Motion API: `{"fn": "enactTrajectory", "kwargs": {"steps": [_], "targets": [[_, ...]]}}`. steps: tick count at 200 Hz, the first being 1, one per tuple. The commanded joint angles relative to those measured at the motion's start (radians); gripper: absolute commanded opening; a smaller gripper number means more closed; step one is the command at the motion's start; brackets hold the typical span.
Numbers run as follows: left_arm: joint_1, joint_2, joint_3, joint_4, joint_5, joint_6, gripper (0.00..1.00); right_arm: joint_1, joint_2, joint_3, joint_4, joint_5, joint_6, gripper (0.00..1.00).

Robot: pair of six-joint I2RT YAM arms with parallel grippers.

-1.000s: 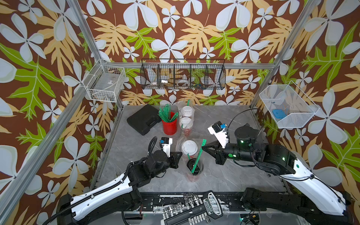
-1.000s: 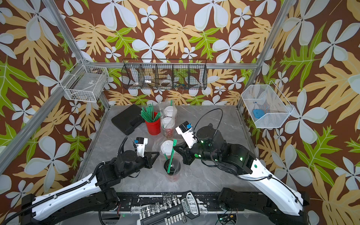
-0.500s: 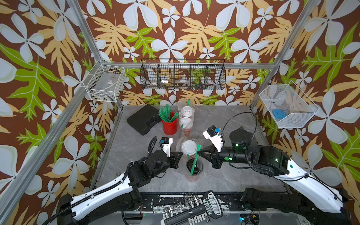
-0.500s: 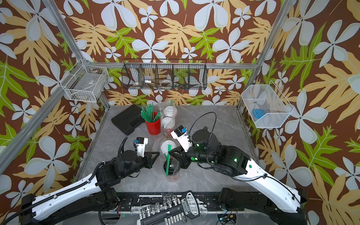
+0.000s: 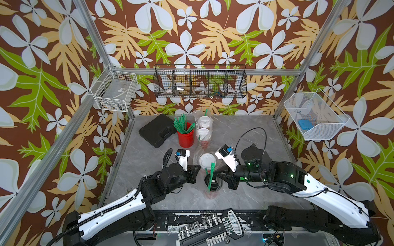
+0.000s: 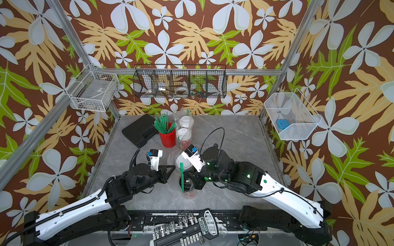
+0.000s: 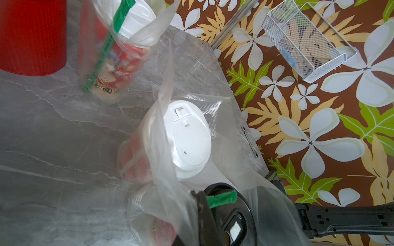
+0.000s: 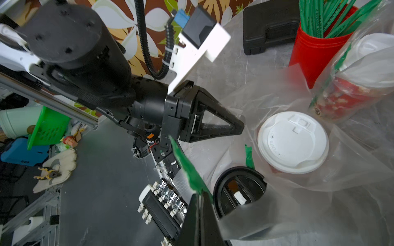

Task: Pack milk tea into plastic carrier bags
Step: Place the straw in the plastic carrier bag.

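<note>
Near the front stands a clear plastic carrier bag (image 5: 197,155) holding two milk tea cups, one with a white lid (image 5: 207,161) and one with a black lid (image 5: 213,185). My left gripper (image 5: 198,168) is shut on that bag's left rim; film drapes over its fingers (image 7: 204,215). My right gripper (image 8: 199,194) is shut on a green wrapped straw (image 5: 211,176) that stands steeply over the black lid (image 8: 238,191). A short green end (image 8: 248,155) pokes up beside that lid. Further back, a second bag (image 5: 203,119) holds two white-lidded cups (image 5: 205,130) and a straw.
A red cup of green straws (image 5: 185,136) stands left of the back bag, with a black case (image 5: 157,130) beyond it. Wire baskets hang on the left wall (image 5: 115,93), back wall (image 5: 200,85) and right wall (image 5: 315,115). A socket tool rail (image 5: 213,232) lies along the front edge.
My right gripper has lowered the green straw and shifted it slightly leftwards, over the black-lidded cup. The left arm has kept still, holding the bag.
</note>
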Motion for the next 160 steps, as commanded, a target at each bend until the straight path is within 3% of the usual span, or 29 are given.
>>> {"fn": "enactTrajectory", "kwargs": {"steps": [1, 66, 83, 96, 131, 160], "targets": [[0.000, 0.006, 0.007, 0.015, -0.006, -0.001, 0.00, 0.004, -0.013, -0.037, 0.041, 0.004, -0.023, 0.00], [0.000, 0.013, 0.017, 0.014, -0.010, -0.011, 0.00, 0.007, -0.033, -0.089, 0.061, 0.026, -0.034, 0.00], [0.000, 0.018, 0.020, 0.014, -0.004, -0.010, 0.00, 0.006, -0.056, -0.081, 0.069, 0.049, -0.036, 0.38], [0.001, 0.023, 0.022, 0.015, 0.000, -0.010, 0.00, 0.006, -0.076, -0.071, 0.087, 0.062, -0.037, 0.54], [0.000, 0.029, 0.030, 0.017, 0.004, -0.007, 0.00, 0.006, -0.100, -0.058, 0.184, 0.063, -0.055, 0.78], [0.000, 0.029, 0.032, 0.017, 0.007, -0.004, 0.00, 0.006, -0.054, -0.048, 0.249, 0.061, -0.084, 0.80]]}}
